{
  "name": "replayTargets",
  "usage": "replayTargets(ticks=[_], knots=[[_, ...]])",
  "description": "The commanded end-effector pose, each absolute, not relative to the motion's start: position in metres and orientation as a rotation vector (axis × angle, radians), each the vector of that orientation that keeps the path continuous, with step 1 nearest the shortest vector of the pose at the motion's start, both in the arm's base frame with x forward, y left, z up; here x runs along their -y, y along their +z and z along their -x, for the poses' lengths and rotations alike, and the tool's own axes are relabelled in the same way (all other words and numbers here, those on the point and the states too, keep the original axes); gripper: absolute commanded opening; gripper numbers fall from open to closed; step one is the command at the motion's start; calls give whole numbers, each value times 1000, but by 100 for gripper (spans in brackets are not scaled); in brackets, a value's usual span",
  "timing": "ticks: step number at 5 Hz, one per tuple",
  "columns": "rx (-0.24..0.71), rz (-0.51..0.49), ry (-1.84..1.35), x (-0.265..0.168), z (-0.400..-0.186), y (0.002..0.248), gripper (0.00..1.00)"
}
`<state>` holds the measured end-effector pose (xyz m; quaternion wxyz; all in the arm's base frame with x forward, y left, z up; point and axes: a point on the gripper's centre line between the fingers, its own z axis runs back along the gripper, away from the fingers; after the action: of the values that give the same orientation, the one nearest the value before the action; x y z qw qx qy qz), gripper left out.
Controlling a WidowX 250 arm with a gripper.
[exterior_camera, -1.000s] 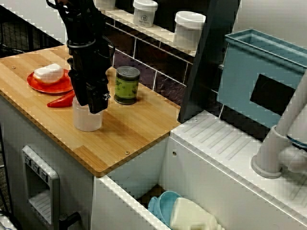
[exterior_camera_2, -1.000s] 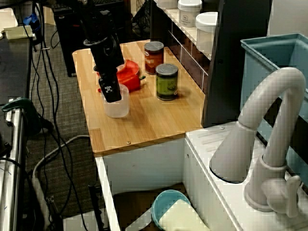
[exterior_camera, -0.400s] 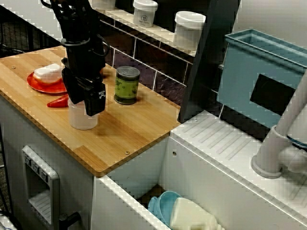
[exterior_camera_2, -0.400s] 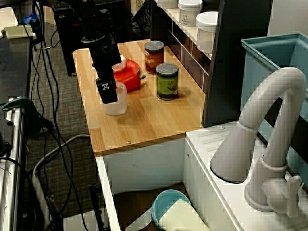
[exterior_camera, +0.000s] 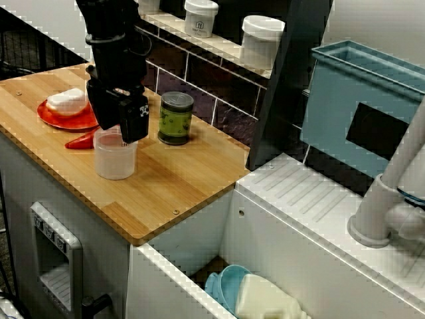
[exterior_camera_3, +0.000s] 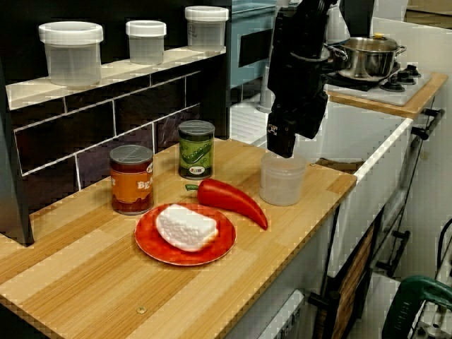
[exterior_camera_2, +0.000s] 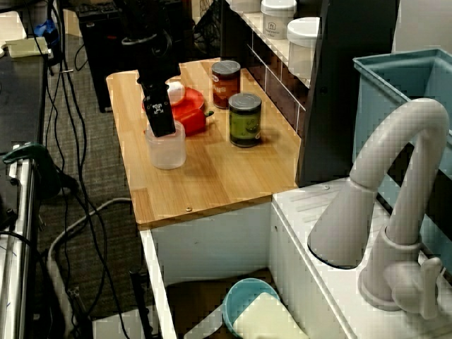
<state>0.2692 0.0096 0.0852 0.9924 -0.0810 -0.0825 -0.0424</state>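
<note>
A translucent plastic cup [exterior_camera: 114, 159] [exterior_camera_2: 166, 150] [exterior_camera_3: 282, 182] stands upright on the wooden counter [exterior_camera: 179, 193], near its front edge. My black gripper [exterior_camera: 126, 129] [exterior_camera_2: 161, 128] [exterior_camera_3: 281, 148] hangs straight over it, with its tips about level with the cup's rim. The fingers look open and hold nothing. A red pepper [exterior_camera_3: 229, 200] lies just left of the cup in the view along the counter. Beside it, a red plate [exterior_camera_3: 152, 244] carries a white block [exterior_camera_3: 185, 227]. A green can [exterior_camera: 175, 117] stands behind the cup.
An orange-labelled can [exterior_camera_3: 131, 179] stands by the tiled wall, with lidded jars [exterior_camera: 260, 40] on the shelf above. Right of the counter is a sink holding a blue bowl [exterior_camera: 229, 286], then a white faucet [exterior_camera_2: 395, 176] and a blue bin [exterior_camera: 358, 106]. A pot [exterior_camera_3: 364, 60] sits on a far stove.
The gripper slid the cup a little to the left, then rose. The cup now stands alone on the counter with the gripper's tips at its rim.
</note>
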Motion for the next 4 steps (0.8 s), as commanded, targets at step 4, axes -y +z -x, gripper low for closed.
replayTargets(ticks=[4], knots=[[210,122,10,-57,-308,108,100]])
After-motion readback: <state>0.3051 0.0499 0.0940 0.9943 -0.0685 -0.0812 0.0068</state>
